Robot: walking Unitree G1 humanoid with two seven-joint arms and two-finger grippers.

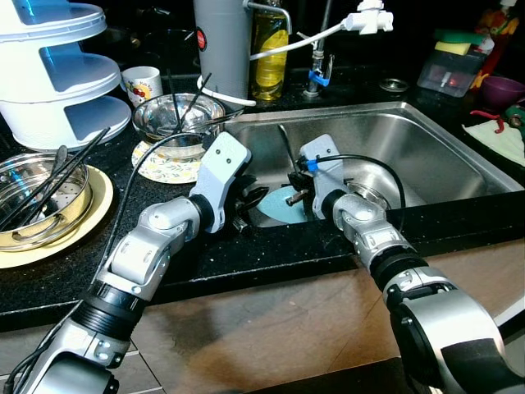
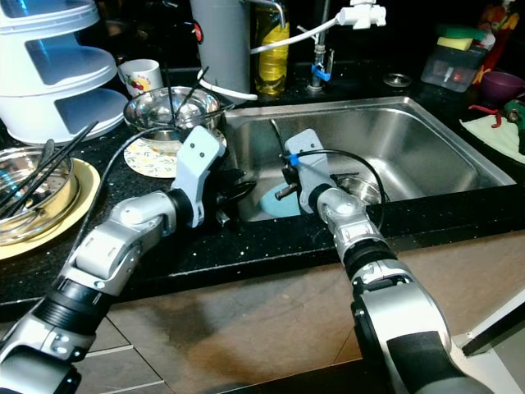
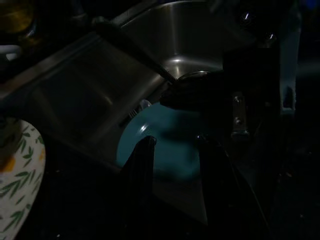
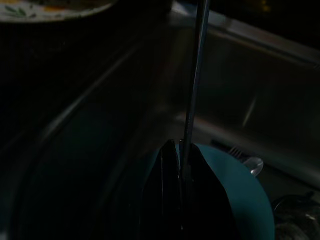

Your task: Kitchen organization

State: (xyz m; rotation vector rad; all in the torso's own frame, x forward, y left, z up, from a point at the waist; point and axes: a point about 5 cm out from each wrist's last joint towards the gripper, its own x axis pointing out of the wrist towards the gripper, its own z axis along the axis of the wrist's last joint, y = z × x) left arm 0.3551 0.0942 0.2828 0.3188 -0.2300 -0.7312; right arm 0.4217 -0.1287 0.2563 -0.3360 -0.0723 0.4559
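Note:
A teal plate lies in the near left corner of the steel sink. My right gripper hangs just above the plate and is shut on the thin metal handle of a utensil that slants up and back. In the right wrist view the handle rises from between the closed fingers, with the plate beneath. My left gripper reaches over the sink's left rim and is open. Its fingers hover at the plate's edge, close to the right gripper.
On the counter to the left are a steel bowl with utensils, a floral plate, a steel pan on a yellow plate, and a white tiered rack. A mug and oil bottle stand behind. A steel vessel lies in the sink.

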